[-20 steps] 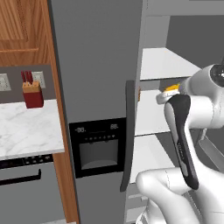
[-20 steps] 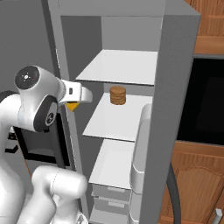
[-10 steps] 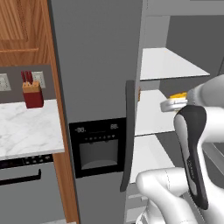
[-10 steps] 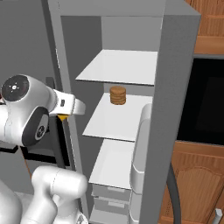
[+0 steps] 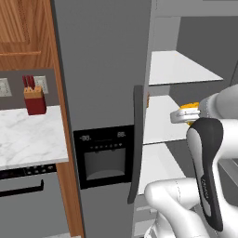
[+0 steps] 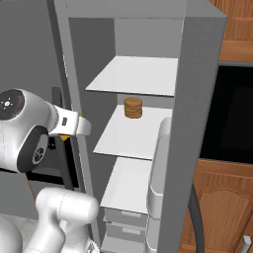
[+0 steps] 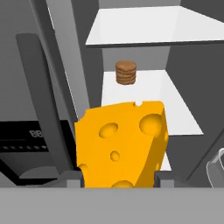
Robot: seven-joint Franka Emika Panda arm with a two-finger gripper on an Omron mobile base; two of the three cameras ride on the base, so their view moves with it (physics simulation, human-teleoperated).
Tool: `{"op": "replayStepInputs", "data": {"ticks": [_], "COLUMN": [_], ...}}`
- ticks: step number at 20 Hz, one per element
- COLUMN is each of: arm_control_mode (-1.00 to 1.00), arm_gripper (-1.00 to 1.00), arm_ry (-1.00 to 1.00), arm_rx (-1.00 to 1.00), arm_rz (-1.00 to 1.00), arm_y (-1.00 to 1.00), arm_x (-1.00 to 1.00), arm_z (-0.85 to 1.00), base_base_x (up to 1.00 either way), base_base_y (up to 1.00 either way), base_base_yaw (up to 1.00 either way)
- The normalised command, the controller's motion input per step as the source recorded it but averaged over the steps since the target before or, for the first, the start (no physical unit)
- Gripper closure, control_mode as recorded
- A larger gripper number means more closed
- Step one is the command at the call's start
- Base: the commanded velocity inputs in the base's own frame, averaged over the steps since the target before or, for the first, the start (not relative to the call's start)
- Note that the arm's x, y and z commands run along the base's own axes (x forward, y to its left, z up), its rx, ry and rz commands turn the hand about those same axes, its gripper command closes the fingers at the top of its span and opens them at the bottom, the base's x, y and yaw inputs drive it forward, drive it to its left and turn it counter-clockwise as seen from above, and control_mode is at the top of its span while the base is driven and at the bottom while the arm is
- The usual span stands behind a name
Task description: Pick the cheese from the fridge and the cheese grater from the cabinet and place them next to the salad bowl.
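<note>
The gripper (image 7: 118, 177) is clamped on the cheese (image 7: 122, 142), held just outside the open fridge (image 6: 197, 99). Placement beside the salad bowl and the entire grater retrieval remain outstanding.

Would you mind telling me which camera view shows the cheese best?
The hand view: the cheese fills its centre, holes visible, held between the gripper's fingertips. The left base view shows just a yellow sliver beside the wrist; the right base view gives a small yellow speck beneath the hand.

A: How are the arm and wrist set?
B: Forearm upright, wrist level, pointing toward ten o'clock in the left base view.
A: And the gripper (image 7: 118, 177)?
B: Clamped on the cheese (image 7: 122, 142), fingertips at six o'clock in the hand view.
</note>
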Motion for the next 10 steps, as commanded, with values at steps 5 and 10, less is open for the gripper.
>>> {"op": "replayStepInputs", "data": {"ticks": [5, 10], "arm_control_mode": [-1.0, -1.0], "arm_gripper": [1.0, 1.0], "arm_ry": [0.0, 0.0], "arm_rx": [0.0, 0.0], "arm_rz": [0.0, 0.0], "arm_y": [0.0, 0.0], "arm_x": [0.0, 0.0], "arm_z": [0.0, 0.0], "base_base_x": [0.0, 0.0], "base_base_y": [0.0, 0.0], "base_base_yaw": [0.0, 0.0]}}
